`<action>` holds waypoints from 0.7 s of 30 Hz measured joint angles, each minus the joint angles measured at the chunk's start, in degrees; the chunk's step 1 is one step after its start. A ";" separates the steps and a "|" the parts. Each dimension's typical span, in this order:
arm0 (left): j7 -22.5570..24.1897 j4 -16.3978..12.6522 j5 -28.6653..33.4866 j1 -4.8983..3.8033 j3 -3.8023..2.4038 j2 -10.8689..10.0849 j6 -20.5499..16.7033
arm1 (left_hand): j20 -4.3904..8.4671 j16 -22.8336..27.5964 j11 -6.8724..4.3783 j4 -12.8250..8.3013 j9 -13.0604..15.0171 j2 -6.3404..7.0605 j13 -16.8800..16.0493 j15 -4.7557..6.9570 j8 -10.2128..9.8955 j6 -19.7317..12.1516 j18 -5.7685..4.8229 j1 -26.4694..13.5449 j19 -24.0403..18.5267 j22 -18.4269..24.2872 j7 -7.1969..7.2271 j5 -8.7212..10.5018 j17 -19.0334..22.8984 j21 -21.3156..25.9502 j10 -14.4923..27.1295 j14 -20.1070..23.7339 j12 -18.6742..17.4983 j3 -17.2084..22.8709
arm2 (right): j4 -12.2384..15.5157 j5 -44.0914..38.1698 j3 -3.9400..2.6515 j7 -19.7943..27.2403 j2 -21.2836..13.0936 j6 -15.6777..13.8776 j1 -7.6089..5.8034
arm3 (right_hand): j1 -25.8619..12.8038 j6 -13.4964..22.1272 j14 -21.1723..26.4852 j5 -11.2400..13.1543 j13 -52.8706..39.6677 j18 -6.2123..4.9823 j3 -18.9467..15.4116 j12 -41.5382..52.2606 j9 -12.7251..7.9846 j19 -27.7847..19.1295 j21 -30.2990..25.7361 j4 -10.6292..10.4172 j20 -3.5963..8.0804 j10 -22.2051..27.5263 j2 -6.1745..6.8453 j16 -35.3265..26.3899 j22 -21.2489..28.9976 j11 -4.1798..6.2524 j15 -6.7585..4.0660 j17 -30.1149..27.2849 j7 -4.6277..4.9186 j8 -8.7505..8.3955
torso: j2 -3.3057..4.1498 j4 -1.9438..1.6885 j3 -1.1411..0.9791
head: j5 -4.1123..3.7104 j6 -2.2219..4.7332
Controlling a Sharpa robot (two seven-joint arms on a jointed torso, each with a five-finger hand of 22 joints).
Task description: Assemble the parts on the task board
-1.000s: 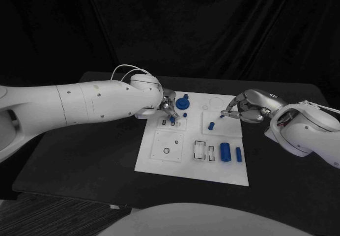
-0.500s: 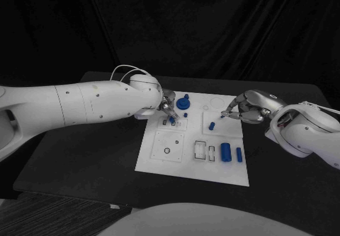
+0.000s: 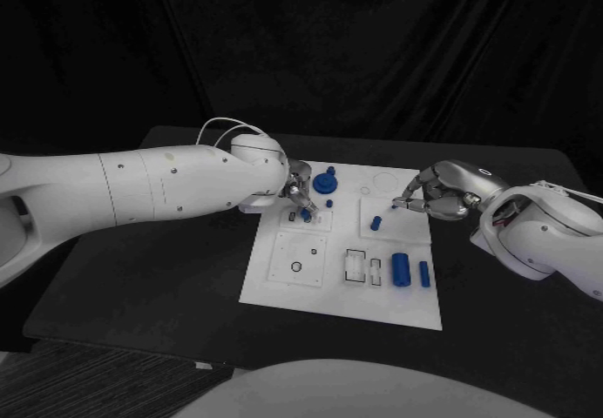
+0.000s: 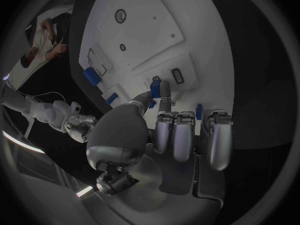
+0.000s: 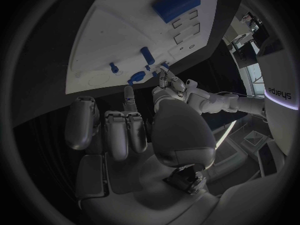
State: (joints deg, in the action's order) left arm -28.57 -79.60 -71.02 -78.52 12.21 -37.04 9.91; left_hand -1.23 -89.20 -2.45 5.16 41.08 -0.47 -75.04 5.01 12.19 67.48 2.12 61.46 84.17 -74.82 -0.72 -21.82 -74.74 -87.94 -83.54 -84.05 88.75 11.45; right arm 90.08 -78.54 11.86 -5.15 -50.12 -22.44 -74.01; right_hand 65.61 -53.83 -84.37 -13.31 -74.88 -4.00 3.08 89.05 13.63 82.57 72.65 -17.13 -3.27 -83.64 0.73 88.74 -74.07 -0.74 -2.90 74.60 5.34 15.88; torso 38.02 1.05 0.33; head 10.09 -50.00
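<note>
The white task board [image 3: 283, 287] lies in the middle of the black table. My left hand [image 3: 296, 186] is over the board's far left tile and pinches a small blue piece [image 4: 155, 88] between thumb and a finger, right beside a rectangular slot [image 4: 177, 75]. My right hand [image 3: 436, 193] hovers at the board's far right edge with its fingers curled in, the tips close to a tiny blue peg [image 5: 114, 67] that stands on the board. I see nothing inside that hand. A round blue knob piece [image 3: 326, 183] stands just beyond the left fingers.
A blue peg [image 3: 375, 223] lies on the far right tile. A thick blue cylinder [image 3: 400, 268] and a thinner blue bar [image 3: 423, 273] lie at the near right, beside two outlined slots [image 3: 358, 265]. Another small peg [image 3: 329, 203] stands near the left hand.
</note>
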 measured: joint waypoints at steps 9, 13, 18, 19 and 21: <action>-0.21 0.05 0.00 0.46 -0.01 0.10 -0.05 | 0.00 0.00 0.00 0.19 0.50 0.00 0.00 0.00 -0.01 0.00 0.00 -0.01 0.00 0.00 0.00 0.01 0.00 0.00 0.00 0.00 0.00 0.21 | -0.01 0.00 0.00 -0.12 0.04 0.14 0.01 | 0.03 0.21 0.00 0.00 0.00 0.00 0.00 0.00 0.01 -0.59 0.00 0.00 -0.21 0.00 -0.03 0.00 0.00 0.00 0.00 0.00 0.20 0.00 | 0.00 0.03 0.07 | 0.03 0.00; -0.35 0.14 0.00 0.63 -0.01 0.13 -0.05 | 0.00 0.00 0.00 0.19 0.50 0.00 0.00 0.00 -0.67 0.00 0.00 -1.20 0.00 0.00 0.00 0.02 0.00 0.01 0.00 0.00 0.00 0.21 | -0.03 0.00 0.00 -0.15 0.04 0.20 0.03 | 0.59 0.21 0.00 -0.01 0.00 0.00 0.00 0.00 0.02 -0.59 0.00 0.00 -0.20 0.00 -0.59 0.00 0.00 0.00 0.00 0.00 0.20 0.00 | 0.00 0.03 0.06 | 0.03 0.00; -0.48 0.28 0.00 0.69 -0.01 0.17 -0.05 | 0.00 0.00 0.00 0.66 0.50 0.24 0.00 0.00 -0.68 0.03 0.00 -1.64 0.00 0.00 -0.03 1.30 0.00 0.01 0.00 0.00 0.00 0.68 | -0.04 0.00 0.00 -0.22 0.02 0.31 0.07 | 0.59 0.21 0.00 -0.01 0.00 0.00 0.00 0.00 0.03 -0.59 0.00 0.00 -0.20 0.00 -0.59 0.00 0.00 0.00 0.00 0.00 0.20 0.01 | 0.00 0.03 0.04 | 0.07 0.00; -0.50 0.30 0.00 0.71 -0.01 0.17 -0.05 | 0.00 0.00 0.00 0.01 0.50 0.30 0.00 0.00 -1.11 0.28 0.00 -2.63 0.00 0.00 -0.28 2.00 0.00 0.08 0.00 0.00 0.00 2.35 | -0.04 0.00 0.00 -0.23 0.02 0.33 0.08 | 0.59 0.21 0.00 -0.01 0.00 0.00 0.00 0.00 0.03 -0.59 0.00 0.00 -0.20 0.00 -0.59 0.00 0.00 0.00 0.00 0.00 0.20 0.01 | 0.00 0.03 0.04 | 0.08 0.00; -0.55 0.34 0.00 0.75 -0.01 0.19 -0.05 | 0.00 0.00 0.01 0.77 0.50 0.58 0.00 0.00 -1.11 0.31 0.00 -3.31 0.00 0.00 -0.29 4.48 0.00 0.44 0.00 0.00 0.00 3.13 | -0.04 0.00 0.00 -0.27 0.02 0.38 0.09 | 0.59 0.21 0.00 -0.01 0.00 0.00 0.00 0.00 0.03 -0.59 0.00 0.00 -0.20 0.00 -0.59 0.00 0.00 0.00 0.00 0.00 0.20 0.33 | 0.00 0.03 0.04 | 0.12 0.00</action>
State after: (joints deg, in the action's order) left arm -29.12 -79.27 -71.02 -77.77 12.20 -36.85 9.86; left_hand -1.23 -89.20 -2.44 5.93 41.58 0.12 -75.04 5.01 11.08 67.79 2.12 58.15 84.17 -74.82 -1.01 -17.34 -74.74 -87.50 -83.54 -84.05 88.75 14.58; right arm 90.04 -78.54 11.86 -5.42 -50.09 -22.06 -73.92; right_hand 66.20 -53.62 -84.37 -13.32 -74.88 -4.00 3.08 89.05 13.66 81.98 72.65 -17.13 -3.48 -83.64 0.14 88.73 -74.07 -0.74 -2.90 74.60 5.55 16.21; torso 38.02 1.08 0.37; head 10.21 -50.00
